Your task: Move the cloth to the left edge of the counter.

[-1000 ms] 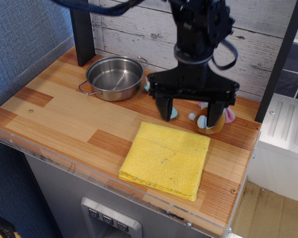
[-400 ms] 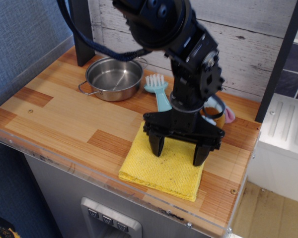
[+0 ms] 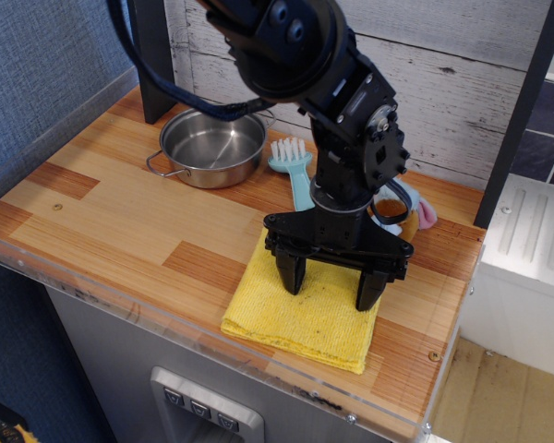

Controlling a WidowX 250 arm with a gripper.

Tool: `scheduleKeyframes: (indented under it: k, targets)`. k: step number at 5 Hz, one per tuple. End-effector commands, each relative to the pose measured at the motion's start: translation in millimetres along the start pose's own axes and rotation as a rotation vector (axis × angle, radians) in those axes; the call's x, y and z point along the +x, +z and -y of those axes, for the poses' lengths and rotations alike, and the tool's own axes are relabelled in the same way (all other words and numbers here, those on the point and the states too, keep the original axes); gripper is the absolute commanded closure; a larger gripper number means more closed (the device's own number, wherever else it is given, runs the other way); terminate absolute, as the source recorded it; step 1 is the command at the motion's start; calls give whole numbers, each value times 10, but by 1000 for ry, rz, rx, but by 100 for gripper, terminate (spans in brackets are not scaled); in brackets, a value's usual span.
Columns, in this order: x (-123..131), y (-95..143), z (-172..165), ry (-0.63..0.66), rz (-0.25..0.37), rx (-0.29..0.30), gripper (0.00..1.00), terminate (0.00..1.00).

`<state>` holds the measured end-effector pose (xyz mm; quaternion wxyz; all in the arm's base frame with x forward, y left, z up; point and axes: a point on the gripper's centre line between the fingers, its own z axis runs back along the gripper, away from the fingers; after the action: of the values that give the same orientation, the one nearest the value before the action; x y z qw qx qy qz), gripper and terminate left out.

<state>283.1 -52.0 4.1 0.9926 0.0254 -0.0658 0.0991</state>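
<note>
Directly under my claw [image 3: 330,287] lies the cloth [image 3: 300,315], fingers spread wide and gripping nothing, tips at or just above its top. It sits at the desk's [image 3: 120,221] right; the target edge is toward nine o'clock.

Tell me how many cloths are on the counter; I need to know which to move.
1. The yellow cloth lies at the counter's front right, under the open gripper. The arm may hide things behind it.
</note>
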Motion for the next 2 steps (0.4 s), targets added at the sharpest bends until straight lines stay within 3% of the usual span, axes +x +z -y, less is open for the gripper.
scheduleKeyframes:
  k: [1, 2]
  targets:
    - [-23, -65, -293, 77, -4, 10, 0, 0]
    - [59, -40, -517, 119, 3, 28, 0, 0]
